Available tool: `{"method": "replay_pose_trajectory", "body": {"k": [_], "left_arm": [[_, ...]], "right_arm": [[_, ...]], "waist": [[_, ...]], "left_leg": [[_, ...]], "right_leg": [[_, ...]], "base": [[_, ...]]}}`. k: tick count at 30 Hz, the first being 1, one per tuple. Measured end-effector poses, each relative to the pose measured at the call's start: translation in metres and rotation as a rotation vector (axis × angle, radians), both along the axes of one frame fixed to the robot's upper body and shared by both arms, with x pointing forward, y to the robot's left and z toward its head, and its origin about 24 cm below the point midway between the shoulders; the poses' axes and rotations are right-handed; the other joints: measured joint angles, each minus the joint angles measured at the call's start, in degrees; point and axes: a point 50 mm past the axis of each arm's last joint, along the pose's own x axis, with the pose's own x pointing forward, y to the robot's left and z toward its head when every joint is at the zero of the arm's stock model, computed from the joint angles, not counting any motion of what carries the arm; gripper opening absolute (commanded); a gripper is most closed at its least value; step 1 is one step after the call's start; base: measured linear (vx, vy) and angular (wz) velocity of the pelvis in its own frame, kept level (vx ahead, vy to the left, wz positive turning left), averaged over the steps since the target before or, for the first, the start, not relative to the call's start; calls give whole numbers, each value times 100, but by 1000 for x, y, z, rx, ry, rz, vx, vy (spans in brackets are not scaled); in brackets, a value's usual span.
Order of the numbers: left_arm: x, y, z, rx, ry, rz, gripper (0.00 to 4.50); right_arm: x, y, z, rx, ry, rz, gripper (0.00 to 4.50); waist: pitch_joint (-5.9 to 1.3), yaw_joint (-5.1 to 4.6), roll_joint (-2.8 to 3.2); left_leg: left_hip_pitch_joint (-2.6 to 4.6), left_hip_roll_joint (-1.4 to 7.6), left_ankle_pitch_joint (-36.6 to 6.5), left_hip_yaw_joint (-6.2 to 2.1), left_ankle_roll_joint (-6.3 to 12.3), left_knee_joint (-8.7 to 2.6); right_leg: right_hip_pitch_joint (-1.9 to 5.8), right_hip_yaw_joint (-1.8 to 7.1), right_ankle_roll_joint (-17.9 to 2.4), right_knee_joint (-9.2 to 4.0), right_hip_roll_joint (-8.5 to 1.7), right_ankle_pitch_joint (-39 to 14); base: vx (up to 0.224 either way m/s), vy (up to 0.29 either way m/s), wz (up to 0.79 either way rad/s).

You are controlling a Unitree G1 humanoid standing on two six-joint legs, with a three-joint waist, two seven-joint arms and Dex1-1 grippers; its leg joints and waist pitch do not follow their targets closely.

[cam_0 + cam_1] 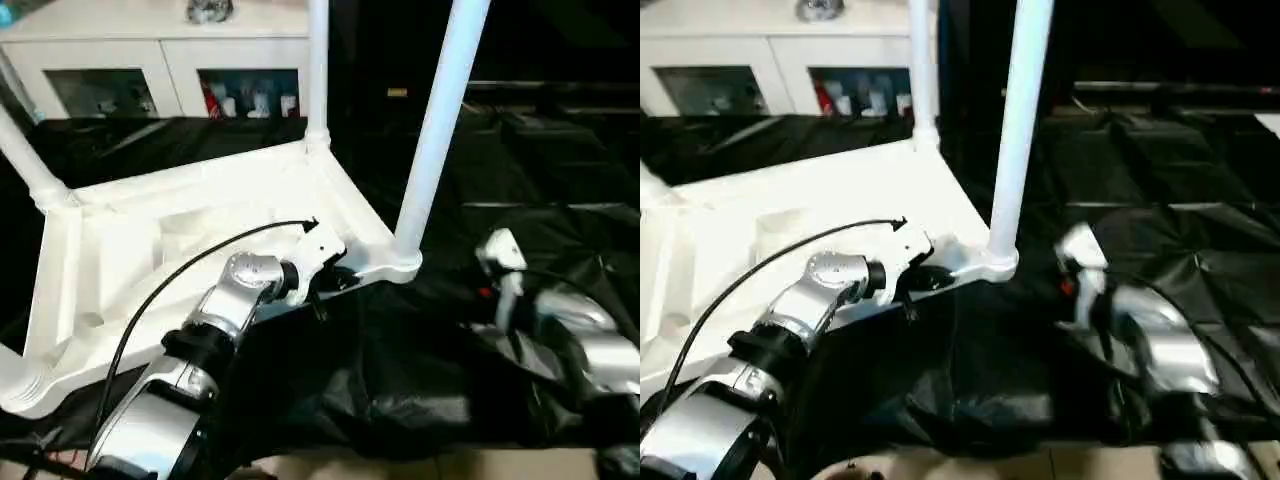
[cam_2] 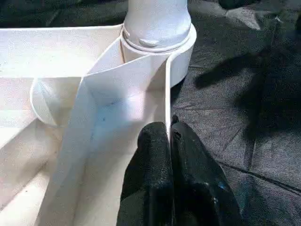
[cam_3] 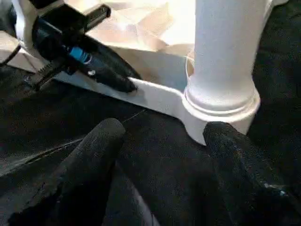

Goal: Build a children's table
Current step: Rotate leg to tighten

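**Inspector:** Surface first. What is lying under the work?

**Assistant:** Crinkled black plastic sheeting (image 1: 520, 180) is covering the whole work area. The white plastic rectangular table top (image 1: 200, 210) is lying on it upside down, ribbed underside facing up. Pale floor (image 1: 400, 468) is showing at the near edge.

**Inspector:** Legs?

**Assistant:** Long white tube legs are standing in the rounded corner sockets: one at the near right corner (image 1: 440, 120), one at the far corner (image 1: 318, 70), one leaning out at the left (image 1: 25, 155).

**Inspector:** Grippers?

**Assistant:** The left gripper (image 2: 169, 136) is sitting on the top's near rim, its two black fingers (image 2: 150, 160) pressing together with the thin rim wall between them, just short of the near right socket (image 2: 181, 56). The right gripper (image 3: 164, 129) is hovering low over the sheeting, fingers (image 3: 101, 141) spreading wide, just beside that same socket, holding nothing.

**Inspector:** Room?

**Assistant:** A white cabinet with glass doors (image 1: 170, 70) is standing behind the sheeting, small items showing through the glass.
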Motion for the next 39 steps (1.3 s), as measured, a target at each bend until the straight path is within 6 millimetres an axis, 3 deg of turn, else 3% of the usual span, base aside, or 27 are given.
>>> {"method": "replay_pose_trajectory", "body": {"k": [5,6,12,16,20,24,26,32,39], "left_arm": [[-3,1,0,-11,-9,1,0],[-5,3,1,-21,-4,4,45],[-6,12,28,-139,-36,11,88],[-10,36,33,-131,-25,63,124],[-39,77,26,-53,110,42,149],[-66,104,26,4,232,17,179],[-71,108,27,5,244,21,192],[-86,120,19,74,273,128,234],[-89,124,15,133,246,222,292]], "right_arm": [[-5,5,0,14,10,26,311],[-6,9,-1,19,17,39,315],[-4,37,-1,76,12,105,315],[-2,49,-1,97,5,111,315],[6,73,3,130,-32,119,315],[18,94,6,145,-60,88,315],[21,101,7,153,-65,76,315],[39,139,-1,172,-59,-113,315],[60,144,-8,222,-11,-456,315]], "waist": [[2,3,-3],[2,-3,-3],[7,-22,-12],[7,-61,-12],[8,-166,-14],[11,-127,-21],[11,-85,-29],[8,-133,-34],[8,-130,-35]], "left_leg": [[-6,1,3,0,5,1],[-8,1,7,0,11,1],[-48,6,14,-3,27,19],[-51,6,10,-3,19,23],[-47,12,-2,-11,-1,21],[-47,8,-2,-9,-5,20],[-51,8,-2,-1,-5,20],[-40,6,-1,-3,-8,24],[-25,6,3,-8,-16,24]], "right_leg": [[-3,-1,13,-1,1,-8],[-6,-1,15,-1,1,-10],[-29,-5,16,-1,2,-13],[-30,-4,16,1,1,-12],[-36,-6,17,7,11,-13],[-35,-3,15,10,8,-13],[-30,-2,15,9,2,-13],[-26,4,6,16,4,-7],[-28,4,8,46,5,-8]], "base": [[0,0,0],[0,0,0],[0,0,0],[0,0,0],[0,0,0],[0,0,0],[0,0,0],[0,0,0],[0,0,0]]}}
